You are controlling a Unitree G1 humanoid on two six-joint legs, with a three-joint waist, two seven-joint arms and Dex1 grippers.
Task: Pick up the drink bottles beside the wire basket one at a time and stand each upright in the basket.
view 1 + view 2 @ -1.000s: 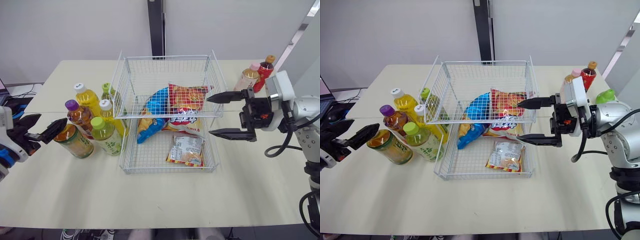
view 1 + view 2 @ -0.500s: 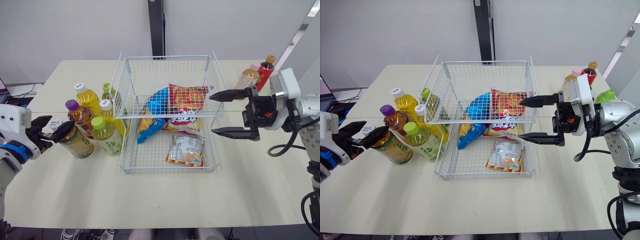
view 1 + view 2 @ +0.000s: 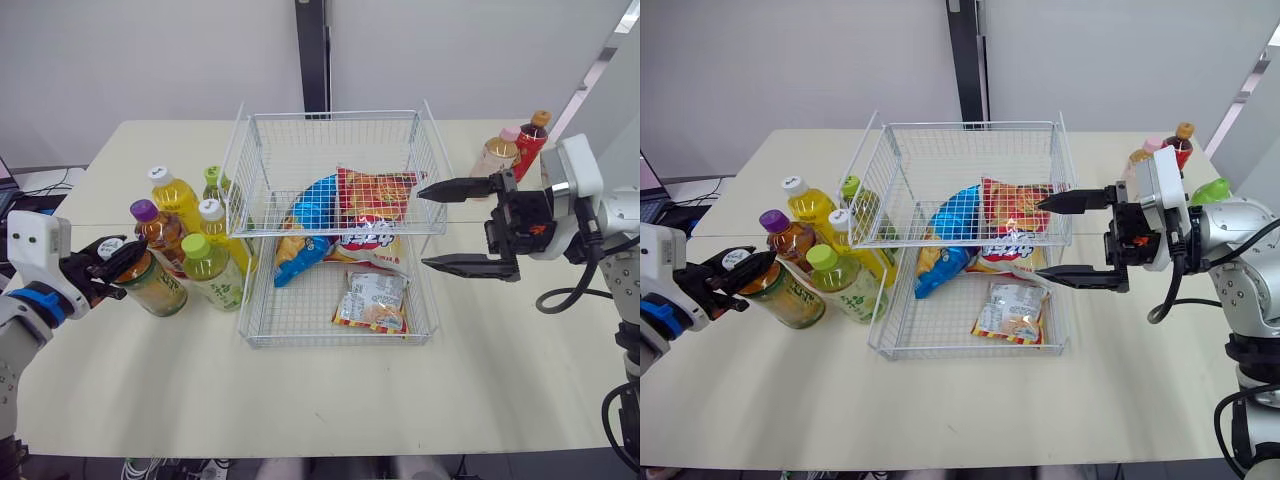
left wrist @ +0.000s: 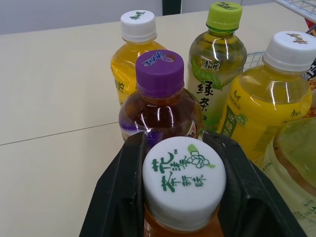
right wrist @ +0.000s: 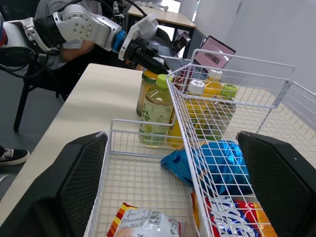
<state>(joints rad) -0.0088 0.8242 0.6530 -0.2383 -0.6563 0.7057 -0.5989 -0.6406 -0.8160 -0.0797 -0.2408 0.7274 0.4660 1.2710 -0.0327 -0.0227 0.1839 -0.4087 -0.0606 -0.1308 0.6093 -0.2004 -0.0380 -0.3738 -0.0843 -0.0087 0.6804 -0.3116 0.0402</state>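
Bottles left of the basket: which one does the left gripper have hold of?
The amber bottle with the white printed cap, at the group's front-left corner; the left gripper pinches its cap.

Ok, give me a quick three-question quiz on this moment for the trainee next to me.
1. True or false: a bottle already stands in the basket.
2. The left gripper is shut on which cap? A purple, B white, C green.
3. Fill in: the right gripper, at the basket's side, is ____ and holds nothing.
Key: 1 false, it holds snack bags and no bottle. 2 B. 3 open.
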